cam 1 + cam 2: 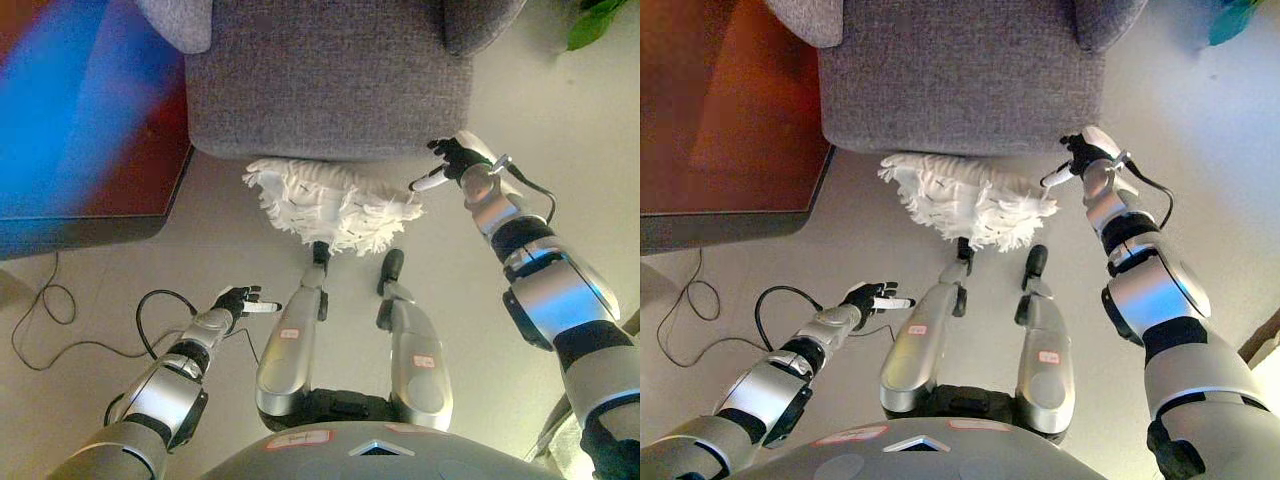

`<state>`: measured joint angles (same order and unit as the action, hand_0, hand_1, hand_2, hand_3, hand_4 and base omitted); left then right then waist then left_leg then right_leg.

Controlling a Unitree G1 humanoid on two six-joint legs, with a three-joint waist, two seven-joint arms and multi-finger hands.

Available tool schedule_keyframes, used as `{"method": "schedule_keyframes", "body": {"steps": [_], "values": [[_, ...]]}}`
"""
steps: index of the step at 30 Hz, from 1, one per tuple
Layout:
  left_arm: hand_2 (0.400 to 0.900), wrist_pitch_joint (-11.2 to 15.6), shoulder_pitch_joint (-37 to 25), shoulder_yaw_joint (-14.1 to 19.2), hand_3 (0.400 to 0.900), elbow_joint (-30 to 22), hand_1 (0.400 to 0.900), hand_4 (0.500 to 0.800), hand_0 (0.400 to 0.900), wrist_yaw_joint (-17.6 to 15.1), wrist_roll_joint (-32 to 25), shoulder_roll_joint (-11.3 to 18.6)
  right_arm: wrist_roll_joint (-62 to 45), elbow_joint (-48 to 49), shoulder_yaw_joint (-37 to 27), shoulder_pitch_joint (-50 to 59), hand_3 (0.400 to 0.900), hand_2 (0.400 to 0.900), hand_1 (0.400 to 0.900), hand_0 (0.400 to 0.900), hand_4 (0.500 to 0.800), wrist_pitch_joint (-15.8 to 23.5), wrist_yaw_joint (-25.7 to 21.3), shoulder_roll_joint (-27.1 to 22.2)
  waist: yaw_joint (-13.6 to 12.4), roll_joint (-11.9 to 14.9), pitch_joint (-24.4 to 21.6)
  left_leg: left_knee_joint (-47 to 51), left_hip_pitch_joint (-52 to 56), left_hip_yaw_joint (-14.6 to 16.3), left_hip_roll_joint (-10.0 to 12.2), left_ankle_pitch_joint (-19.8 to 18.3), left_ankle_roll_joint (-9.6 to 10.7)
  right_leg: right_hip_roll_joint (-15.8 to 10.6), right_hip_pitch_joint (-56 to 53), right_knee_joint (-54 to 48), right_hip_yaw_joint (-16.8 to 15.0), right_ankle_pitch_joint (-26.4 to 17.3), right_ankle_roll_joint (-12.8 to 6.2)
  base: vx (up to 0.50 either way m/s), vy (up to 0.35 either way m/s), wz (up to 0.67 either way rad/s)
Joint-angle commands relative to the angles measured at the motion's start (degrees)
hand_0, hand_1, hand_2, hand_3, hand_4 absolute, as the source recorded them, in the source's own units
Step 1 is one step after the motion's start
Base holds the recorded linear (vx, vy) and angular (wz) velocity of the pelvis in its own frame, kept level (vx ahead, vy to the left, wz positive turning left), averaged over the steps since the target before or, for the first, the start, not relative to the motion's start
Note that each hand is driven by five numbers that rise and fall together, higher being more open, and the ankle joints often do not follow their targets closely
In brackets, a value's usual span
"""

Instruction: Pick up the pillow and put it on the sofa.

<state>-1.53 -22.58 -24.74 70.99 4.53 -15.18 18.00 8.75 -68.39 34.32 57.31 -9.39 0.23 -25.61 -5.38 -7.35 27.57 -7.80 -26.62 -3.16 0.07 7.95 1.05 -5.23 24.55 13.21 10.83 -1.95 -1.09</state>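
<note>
A white fluffy pillow [330, 203] lies on the floor against the front of the grey sofa [330, 80]. My right hand [455, 160] is by the pillow's right end, next to the sofa's front corner, fingers relaxed and open, holding nothing. My left hand [240, 300] hangs low at the lower left, well short of the pillow, fingers straight and empty. The pillow also shows in the right eye view [965, 197], with the right hand [1080, 157] beside its right end.
A dark wooden table [730, 110] stands at the left, its edge close to the sofa's left side. A green plant [600, 20] shows at the top right corner. Pale floor [560, 110] lies to the right of the sofa.
</note>
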Motion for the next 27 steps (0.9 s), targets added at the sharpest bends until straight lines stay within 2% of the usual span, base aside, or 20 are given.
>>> {"method": "schedule_keyframes", "body": {"steps": [1, 6, 12, 20, 27], "values": [[0.9, 1.07, 1.89, -0.54, 0.9, 0.35, 0.9, 0.8, 0.9, -1.31, -3.78, -0.67, -1.7, 1.68, 3.17, 5.79, 0.9, 0.9, 0.9, 0.9, 0.8, -1.57, -0.33, -3.21, -1.77, -2.77, 0.36, -0.63, -2.42, 2.25, 0.31, 1.42, 1.96, 0.41, 3.12, 11.14, -0.44, 7.47, 0.96, -0.07, 0.065, 0.08], [0.9, 2.36, 2.59, -0.73, 0.9, -1.13, 0.9, 0.8, 0.9, -1.63, -5.97, -0.57, -2.99, 3.49, 4.66, 8.54, 0.9, 0.9, 0.9, 0.9, 0.8, -3.59, 0.45, -3.52, -2.58, -3.7, 2.22, -4.25, -6.78, 2.73, 0.17, 1.15, 1.96, -0.19, 7.33, 15.98, -0.13, 9.28, 1.83, -0.07, 0.054, 0.09], [0.9, 2.85, 2.68, -0.34, 0.9, -2.08, 0.9, 0.8, 0.9, -2.09, -6.27, -0.37, -4.0, 5.26, 4.69, 6.85, 0.9, 0.9, 0.9, 0.9, 0.8, -5.43, 1.16, -2.05, -3.46, -3.28, 2.22, -6.42, -9.92, 2.44, -0.01, 0.6, 1.87, -0.49, 9.72, 17.29, 0.68, 9.71, 2.19, -0.03, -0.002, 0.1], [0.9, 4.94, 1.76, -0.61, 0.9, -2.52, 0.9, 0.8, 0.9, -2.32, -7.96, -1.2, -3.02, 3.98, 4.95, 6.8, 0.9, 0.9, 0.9, 0.9, 0.8, -4.67, 1.01, -1.04, -3.81, -3.6, 2.22, -7.95, -12.49, 2.76, 0.11, 0.79, 1.95, -0.66, 12.22, 18.7, 1.1, 9.84, 2.48, -0.01, 0.014, 0.01], [0.9, 8.32, 2.11, -1.56, 0.9, -5.49, 0.9, 0.8, 0.9, -2.52, -12.39, -0.95, -2.66, 4.67, 5.84, 8.88, 0.9, 0.9, 0.9, 0.9, 0.8, -4.96, 0.09, -2.19, -4.82, -4.44, 2.22, -11.13, -17.66, 3.26, 0.65, 0.7, 1.86, -1.85, 17.5, 22.43, 1.66, 10.67, 2.66, 0.0, 0.012, 0.04]]}}
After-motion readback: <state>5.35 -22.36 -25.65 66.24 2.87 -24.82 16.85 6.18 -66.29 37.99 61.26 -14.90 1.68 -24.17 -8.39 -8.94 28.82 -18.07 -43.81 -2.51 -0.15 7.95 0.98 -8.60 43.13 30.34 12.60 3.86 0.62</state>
